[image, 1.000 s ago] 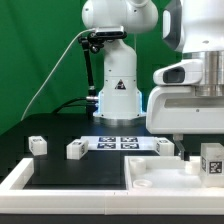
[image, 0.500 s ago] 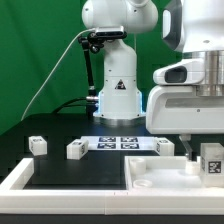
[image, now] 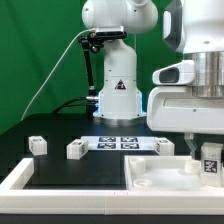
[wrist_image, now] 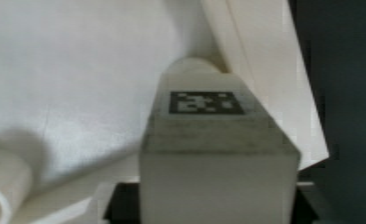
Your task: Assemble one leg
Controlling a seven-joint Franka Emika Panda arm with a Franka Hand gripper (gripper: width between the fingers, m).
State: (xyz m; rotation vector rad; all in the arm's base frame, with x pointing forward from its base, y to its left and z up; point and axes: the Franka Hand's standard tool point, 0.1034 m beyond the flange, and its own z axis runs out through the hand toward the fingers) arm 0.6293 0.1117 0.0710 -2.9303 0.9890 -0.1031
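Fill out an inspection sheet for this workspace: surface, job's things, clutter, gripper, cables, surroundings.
Surface: black table with a white rim along its near edge; marker board lying flat at the back.
Job's things: held leg over the tabletop; three loose legs on the table.
Clutter: nothing seen.
Gripper: gripper shut on the held leg, tag visible in the wrist view.
Cables: white cable running down from the camera on the black stand.
Surroundings: green backdrop.
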